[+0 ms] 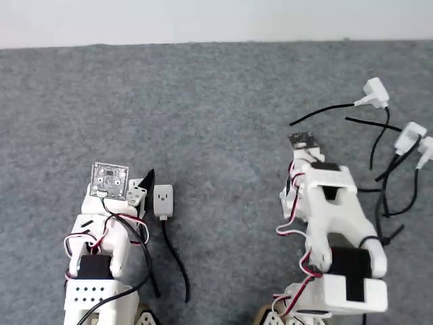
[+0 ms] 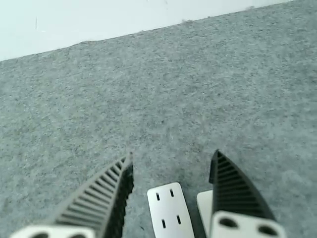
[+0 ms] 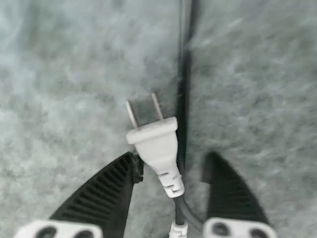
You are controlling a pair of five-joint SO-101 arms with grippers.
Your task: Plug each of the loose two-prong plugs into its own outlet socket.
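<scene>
Two hands are released. The left hand (image 2: 173, 155) straddles the white rectangular outlet socket (image 2: 167, 210) lying on the grey felt bench (image 1: 223, 101). The right hand (image 3: 172, 156) is spread around a white two-prong plug (image 3: 154, 141) that lies close against one finger rather than centred. Closing from here would likely twist the plug, or pinch the second black cord (image 3: 184, 74) running beside it, leaving the prongs skewed to the slots. The socket looks loose and light, so if pushed while unclamped it would probably slide. Other white plugs (image 1: 375, 91) lie well apart, and their crossing cords could drag.
</scene>
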